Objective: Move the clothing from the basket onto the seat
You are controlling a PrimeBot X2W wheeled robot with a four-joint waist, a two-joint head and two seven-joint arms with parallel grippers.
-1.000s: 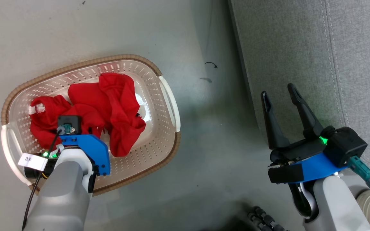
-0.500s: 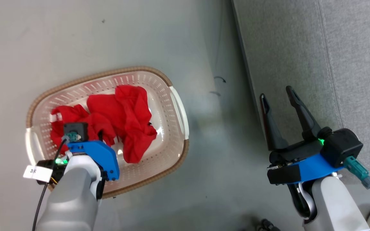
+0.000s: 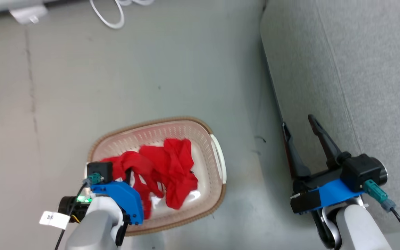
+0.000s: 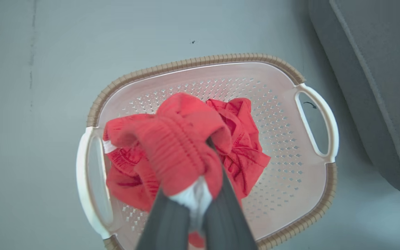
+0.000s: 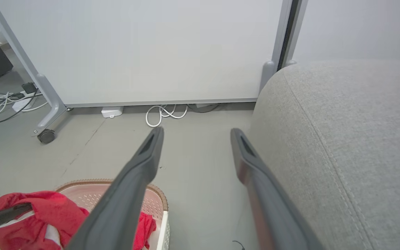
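Note:
The cream basket [image 3: 144,124] with its brown rim stands on the grey floor. Red clothing [image 3: 172,170] lies bunched inside it. My left gripper [image 4: 200,180] is shut on a red piece with a white band [image 4: 182,149], raised over the basket [image 4: 193,62]. More red fabric [image 4: 245,149] lies on the basket floor beneath. From the right wrist view, that held clothing [image 5: 43,215] hangs above the basket [image 5: 109,181]. My right gripper [image 3: 297,122] is open and empty beside the front edge of the grey seat [image 3: 359,69], fingers spread [image 5: 196,132].
The seat [image 5: 342,139] fills the right side. A white cable [image 3: 109,17] lies looped on the floor beyond the basket. A white panel on a castor leg [image 5: 47,135] stands at the far end, with more cables at its left.
The head camera has risen, so the basket shows smaller and lower. My left gripper stays shut and has drawn red fabric up out of the heap. The right gripper stays open.

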